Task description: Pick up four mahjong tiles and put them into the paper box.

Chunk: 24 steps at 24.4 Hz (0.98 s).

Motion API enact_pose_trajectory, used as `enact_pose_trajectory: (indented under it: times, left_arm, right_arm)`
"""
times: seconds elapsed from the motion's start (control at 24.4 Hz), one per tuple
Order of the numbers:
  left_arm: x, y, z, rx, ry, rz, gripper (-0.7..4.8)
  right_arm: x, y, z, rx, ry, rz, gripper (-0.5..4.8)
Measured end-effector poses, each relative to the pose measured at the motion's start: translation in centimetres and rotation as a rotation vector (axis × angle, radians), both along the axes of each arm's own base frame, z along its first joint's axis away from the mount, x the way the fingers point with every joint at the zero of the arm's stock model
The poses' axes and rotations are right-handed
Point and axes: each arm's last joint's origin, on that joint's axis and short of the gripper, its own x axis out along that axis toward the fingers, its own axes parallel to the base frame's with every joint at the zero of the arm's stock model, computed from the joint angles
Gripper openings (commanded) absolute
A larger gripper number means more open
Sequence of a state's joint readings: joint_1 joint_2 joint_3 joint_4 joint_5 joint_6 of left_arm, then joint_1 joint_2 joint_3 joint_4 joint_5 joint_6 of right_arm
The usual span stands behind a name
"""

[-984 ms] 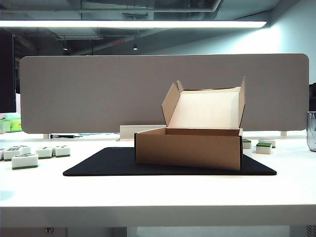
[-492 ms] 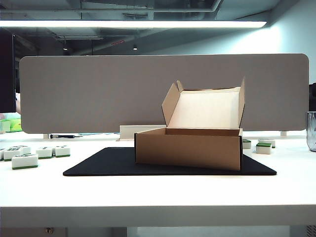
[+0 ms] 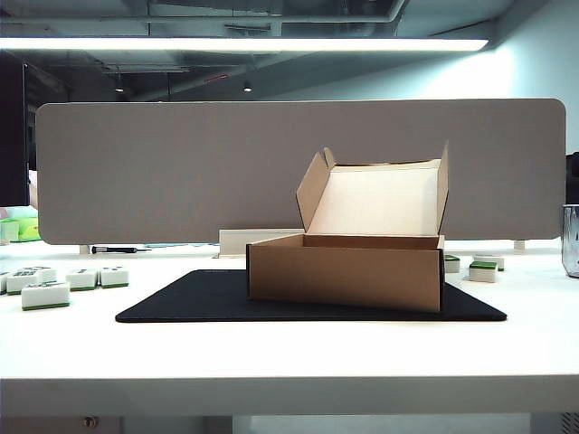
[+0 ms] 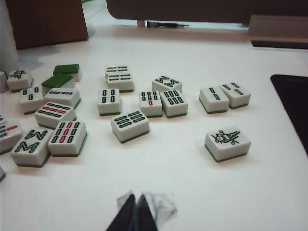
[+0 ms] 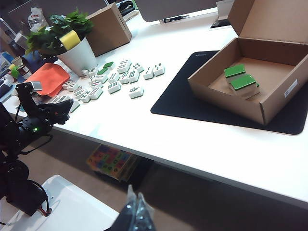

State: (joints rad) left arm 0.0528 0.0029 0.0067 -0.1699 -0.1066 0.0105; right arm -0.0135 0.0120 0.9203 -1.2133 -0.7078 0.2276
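The paper box point(image 3: 346, 271) is sitting on a thin black mat point(image 3: 181, 303) right of the middle of the smooth white counter point(image 3: 271, 353), its matte brown cardboard walls square-cornered, its hinged lid standing up at the far side and showing a pale cream inside. In the right wrist view the paper box point(image 5: 250, 77) is holding mahjong tiles point(image 5: 240, 81) lying green backs up toward the near wall; two green backs are showing plainly, and how many lie beneath is hard to make out. From the exterior view the box wall is hiding them entirely. More glossy, rounded white tiles with printed faces point(image 4: 130, 126) are lying scattered on the left part of the counter, some cut off at the picture's edge, and a few more point(image 3: 482, 270) are peeking out behind the box on the right. The left claw point(image 4: 135, 214) is hovering low over the counter near the scattered tiles, its dark fingertips pressed together and gripping nothing. The right claw point(image 5: 136, 211) is hanging off the near edge of the counter, likewise closed and empty. A potted plant point(image 5: 72, 41) is standing at the far left.
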Motion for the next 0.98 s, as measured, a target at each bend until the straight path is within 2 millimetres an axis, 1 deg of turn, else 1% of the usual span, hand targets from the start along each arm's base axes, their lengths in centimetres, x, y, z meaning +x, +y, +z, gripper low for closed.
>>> enact_pose_trajectory:
  times: [0.12, 0.29, 0.78, 0.86, 0.98]
  left_arm:
    - [0.0, -0.1, 0.0, -0.004, -0.003, -0.02, -0.06]
    - [0.0, -0.3, 0.0, -0.021, 0.001, -0.099, -0.05]
    - [0.0, -0.3, 0.0, -0.021, 0.001, -0.102, -0.05]
    - [0.0, -0.3, 0.0, -0.021, 0.001, -0.102, -0.05]
    - [0.0, -0.3, 0.0, -0.022, 0.001, -0.102, -0.05]
  right_arm:
    - [0.0, 0.0, 0.0, 0.0, 0.0, 0.0, -0.01]
    - [0.0, 0.0, 0.0, 0.0, 0.0, 0.0, -0.01]
    - [0.0, 0.0, 0.0, -0.007, -0.006, 0.001, -0.01]
    - [0.2, -0.1, 0.1, -0.076, -0.071, -0.021, -0.01]
    - [1.6, -0.3, 0.6, -0.122, -0.188, -0.153, -0.01]
